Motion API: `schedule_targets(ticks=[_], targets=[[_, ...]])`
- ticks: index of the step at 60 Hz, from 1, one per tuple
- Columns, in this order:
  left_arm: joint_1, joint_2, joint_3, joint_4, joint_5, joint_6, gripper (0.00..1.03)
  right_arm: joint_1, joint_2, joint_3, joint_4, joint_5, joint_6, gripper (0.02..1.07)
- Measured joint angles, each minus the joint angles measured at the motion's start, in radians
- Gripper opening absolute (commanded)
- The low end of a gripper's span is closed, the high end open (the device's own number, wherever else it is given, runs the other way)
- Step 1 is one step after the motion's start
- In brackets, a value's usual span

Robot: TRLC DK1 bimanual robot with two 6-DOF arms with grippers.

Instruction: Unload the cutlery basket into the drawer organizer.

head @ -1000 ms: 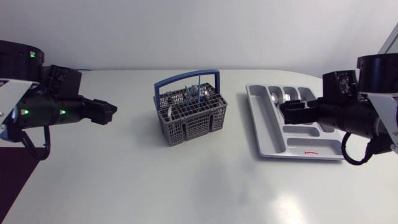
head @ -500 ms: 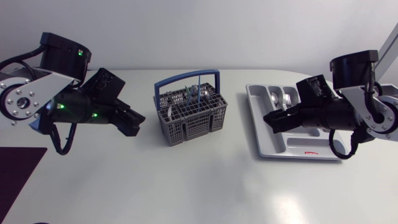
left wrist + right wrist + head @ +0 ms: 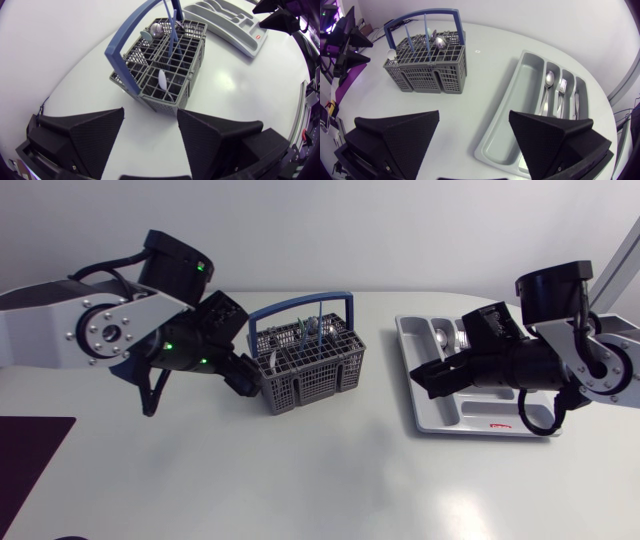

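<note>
The grey cutlery basket (image 3: 306, 368) with a blue handle stands mid-table, holding blue-handled pieces and a spoon (image 3: 156, 29). My left gripper (image 3: 244, 379) is open just to its left, and in the left wrist view the basket (image 3: 165, 70) stands just ahead of the open fingers (image 3: 95, 135). The grey drawer organizer (image 3: 432, 412) lies at the right with a spoon (image 3: 549, 80) and a fork (image 3: 562, 90) in its slots. My right gripper (image 3: 426, 376) hangs open above the organizer's left compartment and holds nothing.
The white table runs bare in front of the basket and the organizer. Its curved edge passes behind both.
My left arm has swung right, up to the basket's left side. My right gripper has shifted left over the organizer. Both stay open.
</note>
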Motion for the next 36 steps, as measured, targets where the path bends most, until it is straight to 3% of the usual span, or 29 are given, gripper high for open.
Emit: schedule_targets(ticks=[7, 15, 32, 36], targets=[[-0.050, 0.050, 0.051, 0.001, -0.090, -0.013, 0.87, 0.000, 0.003, 0.000, 0.000, 0.000, 0.000, 1.02], [-0.092, 0.136, 0.133, 0.003, -0.194, -0.043, 0.78, 0.000, 0.003, 0.000, 0.000, 0.000, 0.000, 1.02], [-0.166, 0.270, 0.256, -0.073, -0.346, -0.100, 0.76, 0.000, 0.003, 0.000, 0.000, 0.000, 0.000, 1.02], [-0.178, 0.290, 0.280, -0.087, -0.369, -0.106, 0.70, 0.000, 0.003, 0.000, 0.000, 0.000, 0.000, 1.02]])
